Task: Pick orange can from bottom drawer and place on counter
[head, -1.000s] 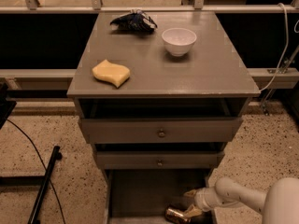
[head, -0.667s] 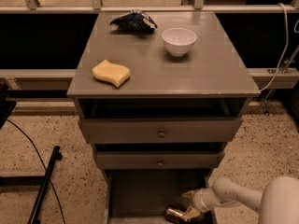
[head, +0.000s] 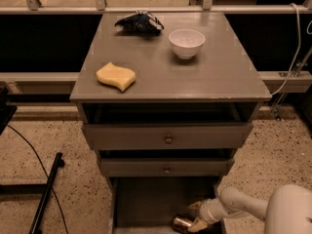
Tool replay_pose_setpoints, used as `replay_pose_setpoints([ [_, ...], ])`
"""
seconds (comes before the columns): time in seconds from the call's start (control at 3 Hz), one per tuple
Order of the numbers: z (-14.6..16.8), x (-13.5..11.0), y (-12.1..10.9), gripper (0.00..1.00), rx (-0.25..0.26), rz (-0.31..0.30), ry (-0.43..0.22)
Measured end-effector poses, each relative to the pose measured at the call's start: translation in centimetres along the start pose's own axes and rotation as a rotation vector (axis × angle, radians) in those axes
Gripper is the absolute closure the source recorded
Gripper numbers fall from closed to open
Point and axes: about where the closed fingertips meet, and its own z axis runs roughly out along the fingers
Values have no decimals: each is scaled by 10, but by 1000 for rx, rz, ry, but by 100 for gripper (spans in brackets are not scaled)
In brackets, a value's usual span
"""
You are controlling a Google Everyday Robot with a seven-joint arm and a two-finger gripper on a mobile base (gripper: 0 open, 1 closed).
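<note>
The orange can (head: 181,224) lies on its side in the bottom drawer (head: 141,204), near the drawer's front right corner. My gripper (head: 194,217) reaches down into the drawer from the right, with one finger above and one below the can's right end. The white arm (head: 263,208) comes in from the lower right. The counter (head: 195,77) is the grey cabinet top above.
On the counter are a yellow wavy sponge (head: 116,76), a white bowl (head: 186,43) and a dark crumpled bag (head: 139,22). Two upper drawers with brass knobs (head: 168,139) are slightly pulled out. A black stand (head: 46,194) is on the floor at left.
The arm has shifted slightly; the gripper stays at the can's right end in the drawer. The can has not visibly moved.
</note>
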Motion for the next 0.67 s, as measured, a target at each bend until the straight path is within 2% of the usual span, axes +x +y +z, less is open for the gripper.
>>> replay_pose_setpoints([
  [0.67, 12, 21, 5, 31, 17, 24, 3],
])
